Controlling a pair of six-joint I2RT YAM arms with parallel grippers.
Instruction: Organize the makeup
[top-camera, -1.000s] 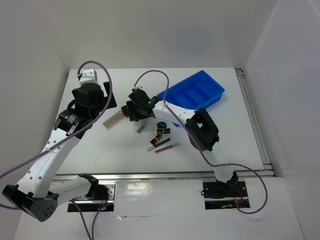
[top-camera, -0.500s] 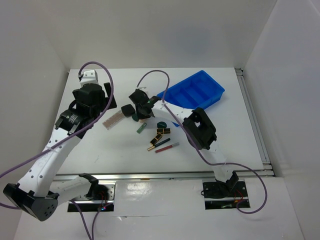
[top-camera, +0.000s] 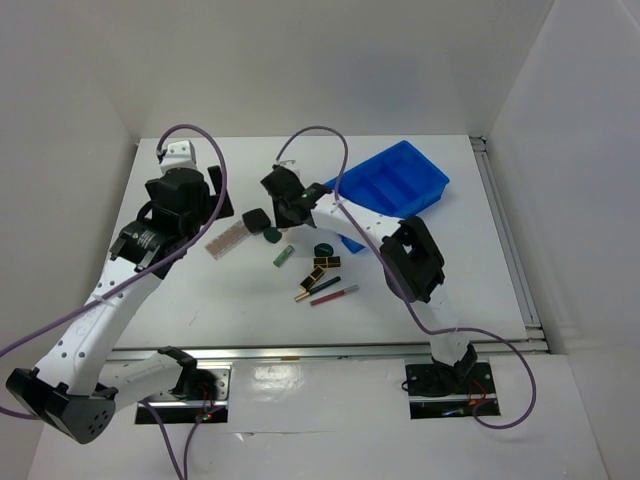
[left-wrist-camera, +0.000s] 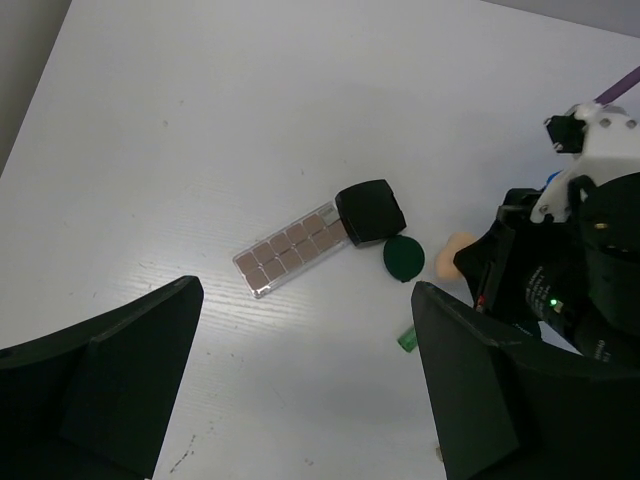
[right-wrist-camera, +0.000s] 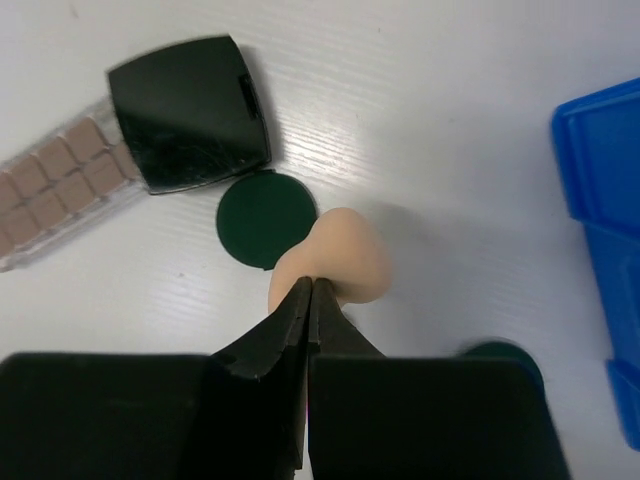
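The makeup lies spread over the middle of the table. My right gripper (right-wrist-camera: 312, 287) is shut on a beige sponge (right-wrist-camera: 342, 255), pinching its near edge just above the table. Beside it lie a flat dark green disc (right-wrist-camera: 264, 217), a black square compact (right-wrist-camera: 190, 112) and a pinkish glitter strip (right-wrist-camera: 50, 195). Toward the near side lie a green tube (top-camera: 284, 256), a green round jar (top-camera: 322, 250), gold-black lipsticks (top-camera: 318, 270) and thin pencils (top-camera: 333, 291). My left gripper (left-wrist-camera: 300, 400) hangs open over bare table, left of the strip (left-wrist-camera: 295, 248).
A blue divided tray (top-camera: 390, 185) lies tilted at the back right of the table, close behind my right arm. The left arm's purple cable loops over the left side. White walls enclose the table on three sides.
My right gripper has closed on the beige sponge and shifted slightly toward the back, uncovering the compact and the green disc. The left arm has stayed put.
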